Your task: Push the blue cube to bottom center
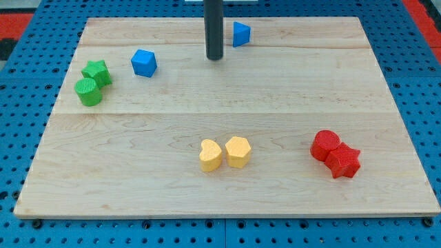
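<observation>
Eight small blocks lie on the wooden desk (227,103), which sits on a blue pegboard (21,138). My tip (214,58) rests near the view's top, about midway across, and the dark rod rises straight up out of the view. I carry no fingers, so nothing is grasped or clenched; the rod simply ends at the tip.

The blue cube (144,63) sits at the view's upper left, to the left of my tip and apart from it, far from the bottom centre. A second blue block (240,34), wedge-like in shape, lies just to the right of the rod and a little above the tip.

At the left edge a green star (96,71) touches a green cylinder (88,91) just below it. Near the bottom centre a yellow heart (210,156) and a yellow hexagon (238,151) stand side by side, very close together. At the lower right a red cylinder (324,145) touches a red star (343,161).
</observation>
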Motion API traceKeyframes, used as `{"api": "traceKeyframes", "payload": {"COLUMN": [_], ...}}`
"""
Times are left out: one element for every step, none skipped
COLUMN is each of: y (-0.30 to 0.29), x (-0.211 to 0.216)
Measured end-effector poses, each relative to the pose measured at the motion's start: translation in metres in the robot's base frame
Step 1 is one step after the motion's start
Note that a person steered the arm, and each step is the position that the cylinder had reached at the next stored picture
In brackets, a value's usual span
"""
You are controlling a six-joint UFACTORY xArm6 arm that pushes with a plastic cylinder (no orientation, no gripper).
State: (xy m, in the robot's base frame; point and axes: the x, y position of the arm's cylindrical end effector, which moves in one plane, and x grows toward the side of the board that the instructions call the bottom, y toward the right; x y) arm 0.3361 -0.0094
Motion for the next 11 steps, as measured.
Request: {"api": "traceKeyframes", "payload": {"y": [-0.01, -0.043, -0.06, -0.102, -0.111, -0.111, -0.111, -0.146, -0.17, -0.118, -0.115], "x": [0.031, 0.031, 0.046, 0.035, 0.003, -0.023, 0.013, 0.022, -0.025, -0.04, -0.06]}}
